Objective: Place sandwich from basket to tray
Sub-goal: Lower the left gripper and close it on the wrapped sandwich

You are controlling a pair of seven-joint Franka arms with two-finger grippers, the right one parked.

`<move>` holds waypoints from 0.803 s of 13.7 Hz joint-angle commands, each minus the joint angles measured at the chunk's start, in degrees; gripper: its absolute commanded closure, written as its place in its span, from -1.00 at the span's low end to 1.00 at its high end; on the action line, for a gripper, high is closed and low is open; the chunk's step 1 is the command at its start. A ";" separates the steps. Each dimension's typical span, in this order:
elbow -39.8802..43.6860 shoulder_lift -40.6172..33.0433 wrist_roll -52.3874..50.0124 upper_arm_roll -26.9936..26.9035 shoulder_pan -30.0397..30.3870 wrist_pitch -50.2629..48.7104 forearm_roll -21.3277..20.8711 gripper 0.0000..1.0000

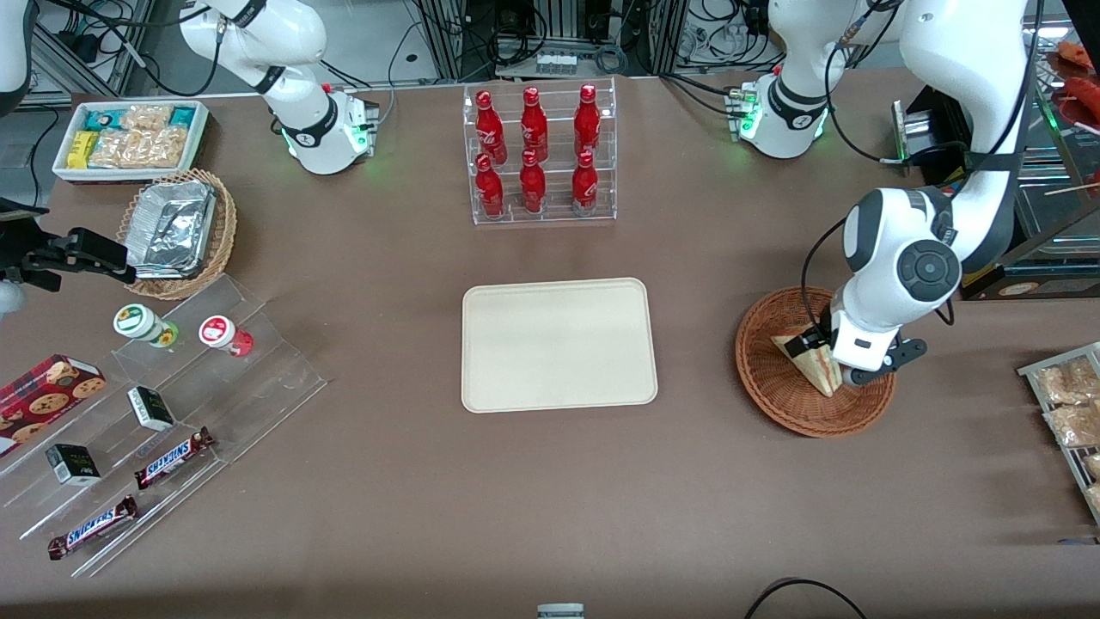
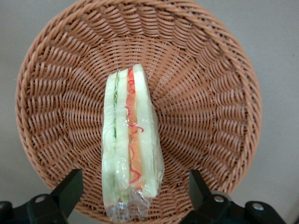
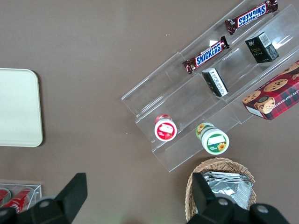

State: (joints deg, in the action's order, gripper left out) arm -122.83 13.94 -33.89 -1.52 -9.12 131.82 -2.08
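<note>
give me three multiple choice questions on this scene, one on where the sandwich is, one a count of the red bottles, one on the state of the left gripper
1. Where is the small triangular wedge sandwich?
A. on the flat cream-beige rectangular tray
B. in the round reddish-brown wicker basket
C. on the bare brown table

2. How many red bottles stand in the clear acrylic rack?
A. four
B. six
C. eight

3. What is the state of the left gripper?
A. open, jaws either side of the sandwich
B. shut on the sandwich
C. open above the tray

Answers:
1. B: the wrist view shows the sandwich lying on the woven floor of the basket.
2. B: the front view shows two rows of three.
3. A: the wrist view shows a gap between each jaw and the sandwich, with the gripper over the basket.
</note>
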 commanded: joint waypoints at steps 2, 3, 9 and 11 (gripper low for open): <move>-4.17 -1.72 -1.09 -0.15 0.07 4.32 0.49 -1.00; -4.78 -1.63 -1.18 -0.15 0.16 5.37 0.49 -1.00; -6.01 -1.02 -2.48 -0.24 0.16 8.45 0.58 0.71; -6.01 -1.19 -2.85 -0.24 0.16 8.28 0.58 1.00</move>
State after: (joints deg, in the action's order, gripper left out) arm -127.63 13.90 -35.67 -1.68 -8.98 138.97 -2.06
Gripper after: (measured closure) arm 0.511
